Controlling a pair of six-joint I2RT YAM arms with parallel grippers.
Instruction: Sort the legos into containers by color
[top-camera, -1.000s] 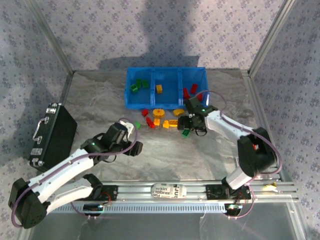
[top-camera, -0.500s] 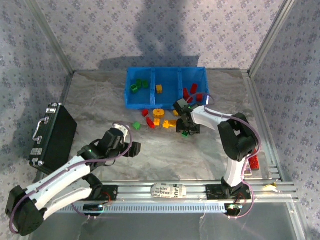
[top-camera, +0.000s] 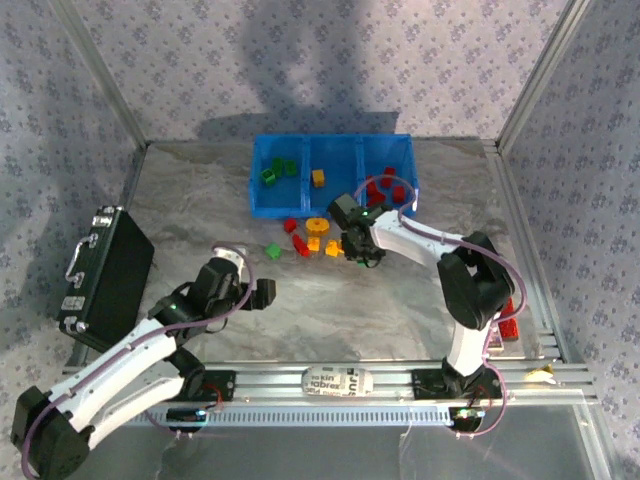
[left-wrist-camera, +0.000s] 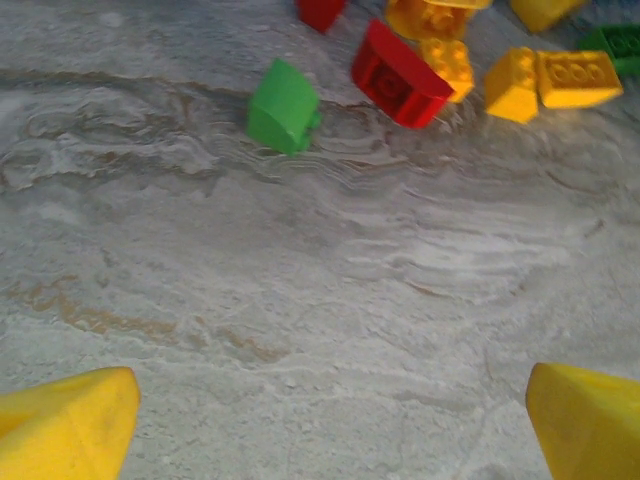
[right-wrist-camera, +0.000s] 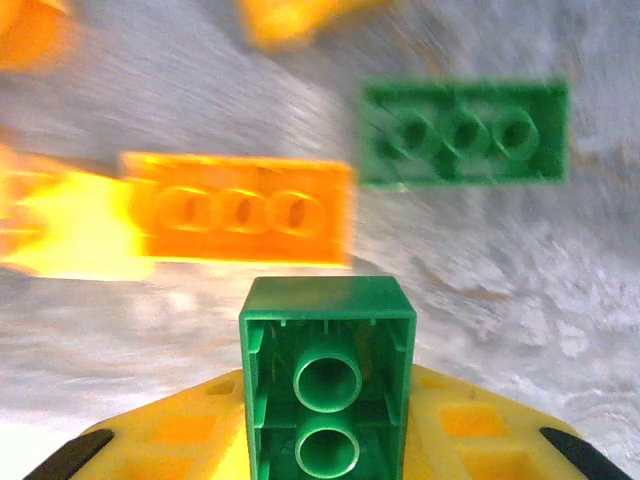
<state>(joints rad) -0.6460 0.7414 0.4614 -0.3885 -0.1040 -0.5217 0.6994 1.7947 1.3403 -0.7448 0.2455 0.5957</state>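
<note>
Right gripper (top-camera: 361, 247) pinches small green plastic brick (right-wrist-camera: 327, 380); probably light, stiff, slick; hold flat sides | left gripper (left-wrist-camera: 330, 420) spread.

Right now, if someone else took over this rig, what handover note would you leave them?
Left gripper: open, empty, facing the loose bricks on the table.
Right gripper: shut on a green brick.
Blue tray: greens in the left compartment, yellow in the middle, reds in the right.
Left to do: drop the held brick with the greens, then sort the loose bricks.
</note>
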